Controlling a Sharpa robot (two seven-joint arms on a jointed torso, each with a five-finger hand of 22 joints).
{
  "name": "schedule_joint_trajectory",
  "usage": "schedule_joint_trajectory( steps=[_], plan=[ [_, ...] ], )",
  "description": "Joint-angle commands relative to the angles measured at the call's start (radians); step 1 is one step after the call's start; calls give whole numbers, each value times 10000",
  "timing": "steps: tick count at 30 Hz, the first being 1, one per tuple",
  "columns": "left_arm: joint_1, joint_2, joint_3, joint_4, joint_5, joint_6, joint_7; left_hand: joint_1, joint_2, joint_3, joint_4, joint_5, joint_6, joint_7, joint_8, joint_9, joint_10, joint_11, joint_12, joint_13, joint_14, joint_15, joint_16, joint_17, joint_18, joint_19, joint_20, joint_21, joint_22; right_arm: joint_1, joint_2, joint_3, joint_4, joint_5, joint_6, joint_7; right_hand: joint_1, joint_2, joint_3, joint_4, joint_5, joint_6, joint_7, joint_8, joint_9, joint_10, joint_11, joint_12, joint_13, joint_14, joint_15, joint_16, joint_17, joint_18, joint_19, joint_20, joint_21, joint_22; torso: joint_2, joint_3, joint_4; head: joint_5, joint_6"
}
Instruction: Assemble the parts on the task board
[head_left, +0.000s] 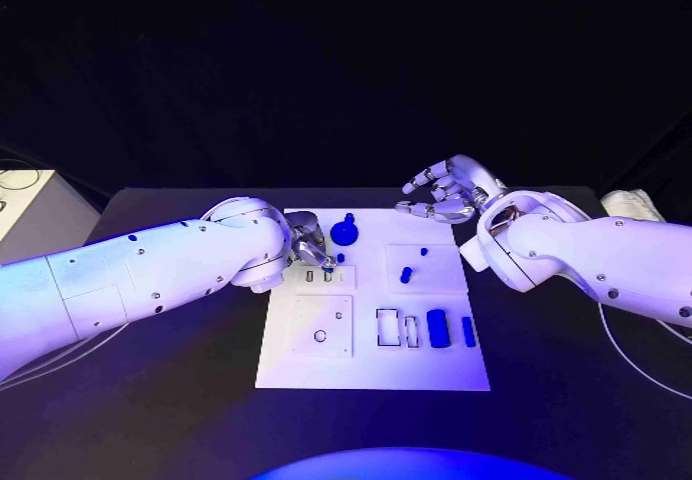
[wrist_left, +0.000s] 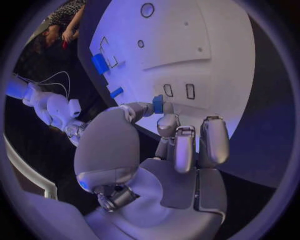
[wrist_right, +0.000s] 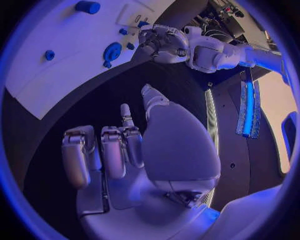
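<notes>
I see a dark room with blue-violet light falling from above onto the board (head_left: 372, 330), which glares white against the black table (head_left: 173, 400), while everything toward twelve o'clock in the head view is lost in blackness. Both arms catch a bright sheen on their shells, and the left hand (head_left: 310, 252) casts soft shade on the board's far left part. My wrist views bend straight edges hard toward the rim and go dim and soft there; the right hand (wrist_right: 125, 150) is lit evenly.
</notes>
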Motion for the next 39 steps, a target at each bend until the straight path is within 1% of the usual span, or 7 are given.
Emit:
schedule_joint_trajectory(
  steps=[1,12,14,19,21,25,39],
  plan=[
    [-26,42,-1,-44,-94,173,-22,7,72,2257,-2333,52,173,-116,16,106,85,-9,50,9,1024,-69,40,2585,-136,57,22,55,4,-7,11,2,3,-172,120,66,-30,81,-15,45,34,11,4,38,1,429,13,-32,2065,1044,12,43,2634,-145,1029,27,22,2635,2,4,-6,5,-13],
    [-66,76,-10,-98,-129,388,-41,-3,69,2265,-2347,91,186,-121,16,117,89,-12,46,8,1022,-74,36,2578,-137,63,17,58,12,-7,15,2,-22,-88,-55,329,-18,83,-16,34,341,0,-1,80,0,327,10,-145,1974,1044,6,43,2634,-144,1028,20,20,2634,-4,4,3,-11,-70],
    [-75,86,-14,-105,-129,422,-44,-6,69,2266,-2349,98,188,-121,15,120,78,-13,27,-21,1020,-75,33,2572,-140,70,16,62,23,-7,22,1,-46,59,-139,518,-1,81,29,32,399,-35,-17,169,7,-461,1,-1056,1259,871,-7,-233,2079,90,587,11,-835,2036,-4,0,-2,-9,-70],
    [-109,123,-22,-144,-138,494,-49,-6,69,2266,-2349,98,188,-121,15,120,78,-13,27,-21,1020,-75,33,2572,-140,70,16,62,23,-6,42,1,-108,475,-220,853,258,63,534,60,371,-699,175,580,50,-5040,231,-7458,-4002,-2420,183,-4827,-3703,1690,-3827,200,-9483,-3734,-9,0,-9,9,-84],
    [-119,131,-24,-162,-165,524,-52,-8,68,2267,-2351,102,189,-122,15,121,74,-13,22,-30,1019,-75,31,2569,-141,76,15,65,31,-6,46,1,-128,594,-218,940,277,40,756,57,359,-911,233,709,33,-5331,316,-8701,-5273,-3856,364,-6876,-5386,1677,-4332,375,-10605,-4561,-6,4,-7,5,-91],
    [-126,137,-25,-191,-193,581,-58,-10,68,2267,-2352,104,189,-122,14,123,72,-13,18,-35,1018,-76,30,2566,-143,80,15,67,36,-5,52,1,-157,857,-216,1104,291,-140,1125,16,339,-1041,423,870,-154,-4869,595,-10937,-8453,-4279,688,-9536,-7100,1706,-4302,712,-12911,-6861,-11,1,-7,-7,-103],
    [-135,150,-30,-246,-224,710,-70,-16,67,2268,-2355,114,191,-122,13,128,76,-14,21,-27,1022,-77,37,2580,-145,87,13,71,47,-4,65,0,-236,1642,-283,1637,515,-3,1098,-107,465,-1014,696,547,-588,-4751,952,-12528,-11676,-4684,1239,-13049,-9358,1702,-4460,1295,-15040,-10002,-5,10,-5,0,-131]
  ],
)
